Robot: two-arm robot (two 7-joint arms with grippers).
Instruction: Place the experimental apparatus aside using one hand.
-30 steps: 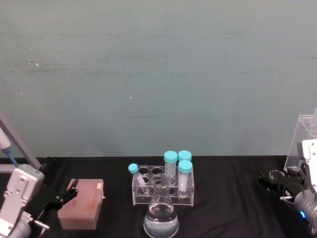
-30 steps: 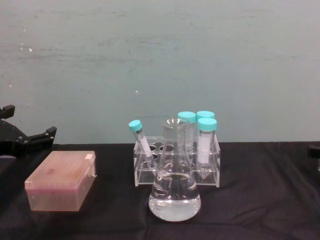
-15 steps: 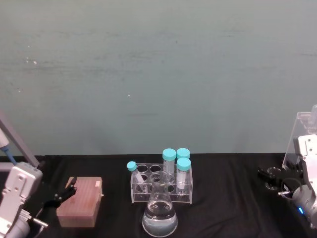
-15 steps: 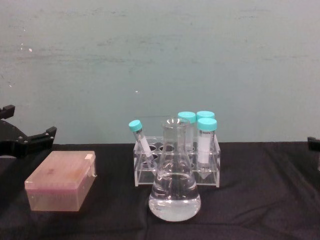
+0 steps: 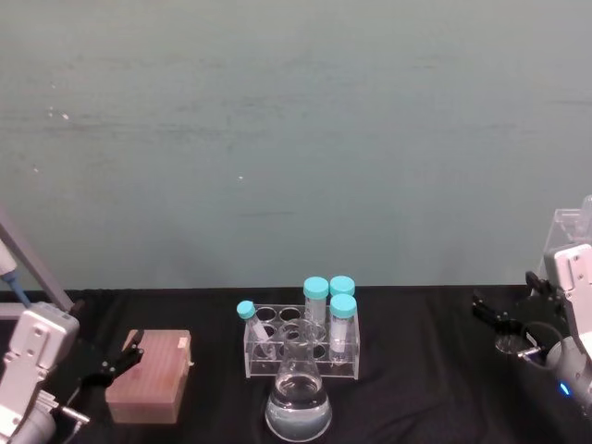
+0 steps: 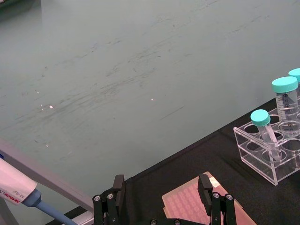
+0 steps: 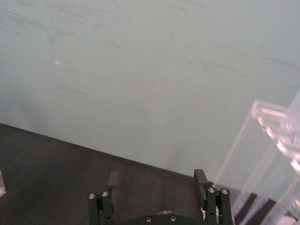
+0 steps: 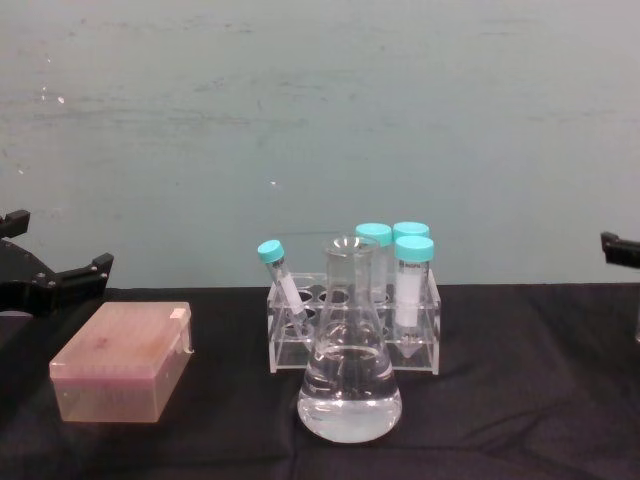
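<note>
At table [image 5: 435, 379] right edge | right end effector [image 7: 157, 180] spread | flask [image 5: 298, 407] well apart

The right gripper [image 5: 504, 313] now sits higher at the right edge of the head view than a second ago, farther above the worktop [image 5: 416, 388] and slightly more toward the frame's left. In the chest view, one of its fingers [image 8: 620, 248] shows higher up the right edge.
</note>
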